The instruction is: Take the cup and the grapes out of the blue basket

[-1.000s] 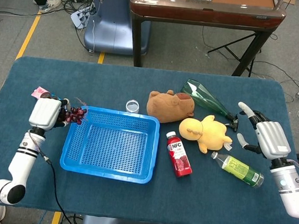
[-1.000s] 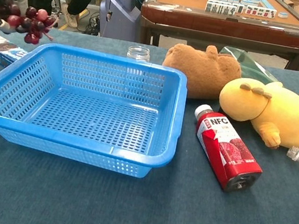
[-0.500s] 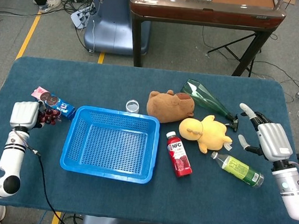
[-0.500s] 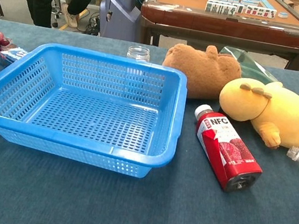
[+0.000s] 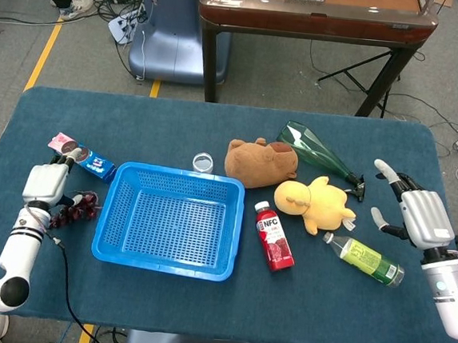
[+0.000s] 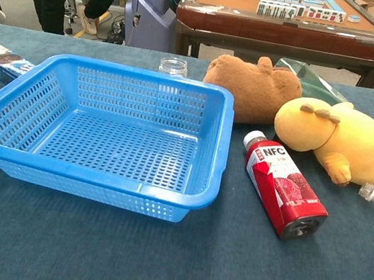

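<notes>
Left hand [image 5: 45, 184] low at the table's left edge, grapes [image 5: 73, 210] lying just under its fingers beside the basket [image 5: 170, 220], grip or mere touch impossible to tell. Cup [image 5: 202, 162] upright behind the basket. Right hand [image 5: 414, 215] hovering far right, fingers spread, holding nothing.

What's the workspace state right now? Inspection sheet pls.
Surface: blue cloth table.
Job's things: blue basket empty; grapes on the cloth left of it; cup upright behind it.
Clutter: brown plush, yellow plush, red NFC bottle, green bottle, green glass bottle, cookie pack.
Hands: left hand beside the grapes; right hand open, holds nothing.
Cables: black cable by left arm.
Surroundings: mahjong table behind.
</notes>
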Controlling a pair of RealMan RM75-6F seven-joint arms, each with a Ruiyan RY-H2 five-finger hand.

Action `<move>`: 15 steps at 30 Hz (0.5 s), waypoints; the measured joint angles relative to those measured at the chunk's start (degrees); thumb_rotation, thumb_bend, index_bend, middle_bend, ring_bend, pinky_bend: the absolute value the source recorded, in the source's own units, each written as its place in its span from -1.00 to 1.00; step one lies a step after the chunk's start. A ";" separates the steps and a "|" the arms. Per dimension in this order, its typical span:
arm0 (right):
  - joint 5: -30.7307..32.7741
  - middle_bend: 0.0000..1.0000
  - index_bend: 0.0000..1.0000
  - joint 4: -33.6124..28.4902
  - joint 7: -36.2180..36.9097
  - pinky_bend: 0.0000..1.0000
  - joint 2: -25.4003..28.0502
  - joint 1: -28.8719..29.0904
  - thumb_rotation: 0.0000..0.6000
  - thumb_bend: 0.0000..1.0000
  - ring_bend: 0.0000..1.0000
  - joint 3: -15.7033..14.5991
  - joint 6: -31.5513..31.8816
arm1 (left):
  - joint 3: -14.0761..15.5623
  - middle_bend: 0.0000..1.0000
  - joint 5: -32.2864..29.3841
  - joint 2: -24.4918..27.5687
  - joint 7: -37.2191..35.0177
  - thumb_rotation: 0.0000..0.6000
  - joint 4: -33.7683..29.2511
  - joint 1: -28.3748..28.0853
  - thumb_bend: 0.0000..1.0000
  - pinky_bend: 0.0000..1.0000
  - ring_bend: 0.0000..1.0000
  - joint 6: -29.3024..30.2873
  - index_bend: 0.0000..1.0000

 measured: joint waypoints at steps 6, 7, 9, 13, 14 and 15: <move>-0.94 -0.50 -0.83 0.46 -2.47 -0.23 -0.18 -2.26 1.00 -0.28 -0.59 -1.25 3.08 | 0.55 -0.74 5.79 1.99 -3.83 1.00 -5.60 3.63 -0.49 -0.39 -0.71 5.29 -0.87; -1.16 -0.50 -0.83 0.57 -2.82 -0.23 -0.28 -2.77 1.00 -0.28 -0.59 -1.49 3.80 | 0.81 -0.74 6.95 2.32 -4.59 1.00 -6.53 4.60 -0.49 -0.39 -0.71 6.74 -0.86; -1.70 -0.50 -0.81 0.95 -3.46 -0.23 -0.67 -4.13 1.00 -0.28 -0.59 -2.16 5.58 | 1.29 -0.74 8.84 2.74 -5.75 1.00 -7.66 6.17 -0.49 -0.40 -0.71 9.08 -0.85; -3.02 -0.50 -0.77 2.48 -3.93 -0.23 -2.46 -7.05 1.00 -0.28 -0.59 -3.70 9.28 | 3.03 -0.74 14.07 3.50 -8.47 1.00 -9.49 10.10 -0.49 -0.40 -0.71 14.46 -0.83; -3.48 -0.49 -0.77 3.04 -3.91 -0.23 -3.17 -8.12 1.00 -0.28 -0.59 -4.33 10.42 | 3.51 -0.74 15.26 3.66 -9.07 1.00 -9.79 10.92 -0.49 -0.40 -0.71 15.36 -0.83; -3.81 -0.49 -0.76 3.44 -3.86 -0.23 -3.69 -8.93 1.00 -0.28 -0.59 -4.81 11.24 | 4.02 -0.74 16.47 3.82 -9.64 1.00 -10.05 11.70 -0.49 -0.40 -0.71 16.17 -0.83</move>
